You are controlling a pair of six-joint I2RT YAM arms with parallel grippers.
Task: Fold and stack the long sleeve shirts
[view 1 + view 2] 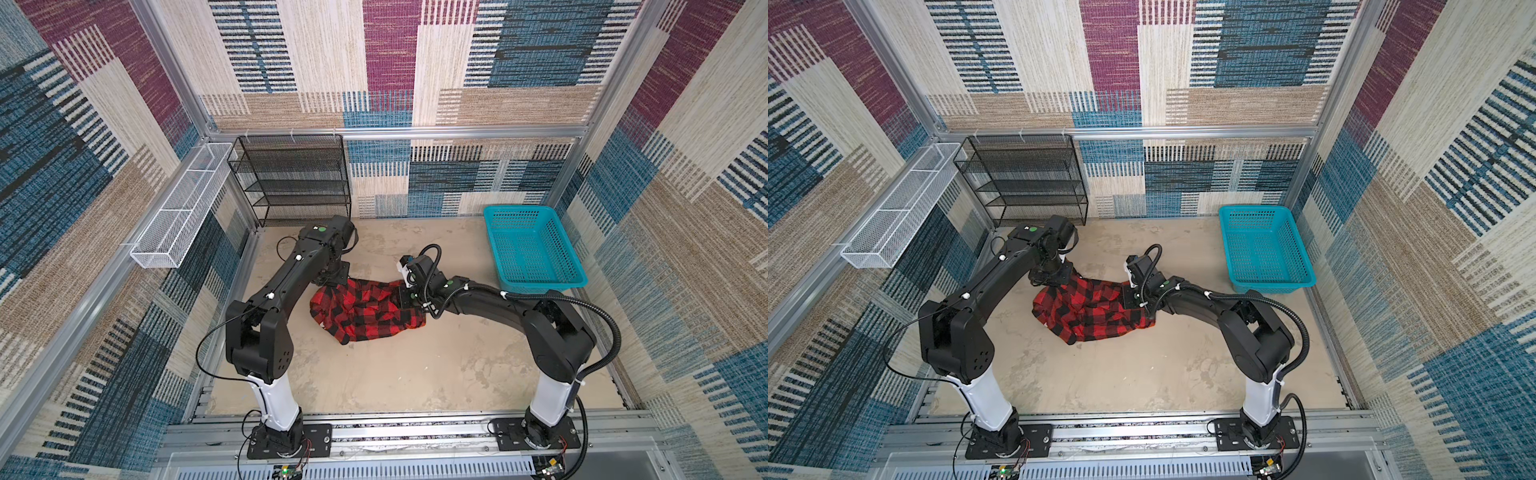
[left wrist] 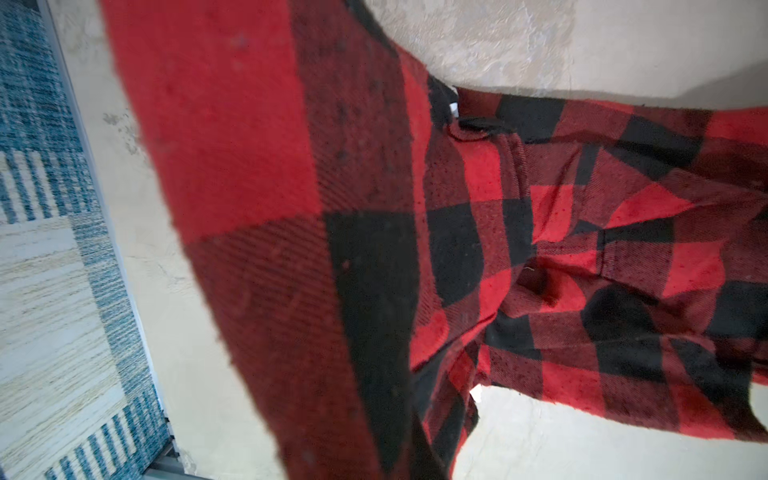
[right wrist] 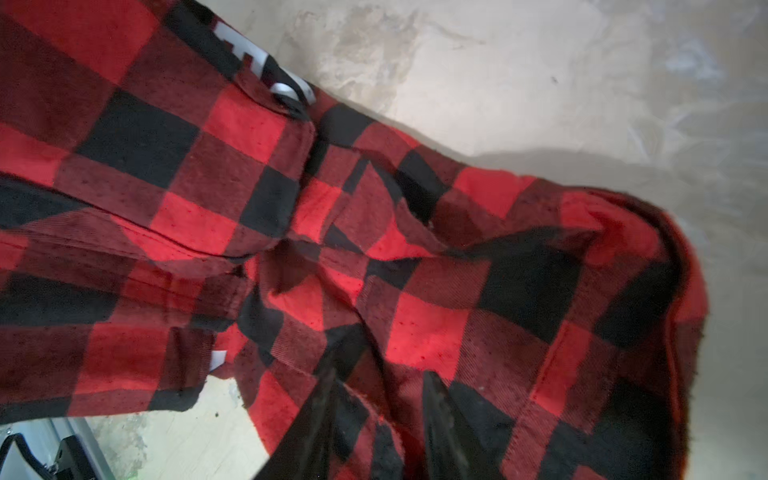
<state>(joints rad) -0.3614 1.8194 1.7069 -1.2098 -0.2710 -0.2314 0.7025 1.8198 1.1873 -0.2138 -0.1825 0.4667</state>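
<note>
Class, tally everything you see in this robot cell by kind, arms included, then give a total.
red-and-black flannel shirt: 1
teal plastic basket: 1
black mesh shelf rack: 1
white wire tray: 1
robot arms: 2
Total: 6

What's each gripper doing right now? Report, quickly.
Left gripper: closed on the shirt, holding one end up.
Right gripper: part open over the shirt's other end, no cloth in its grip.
</note>
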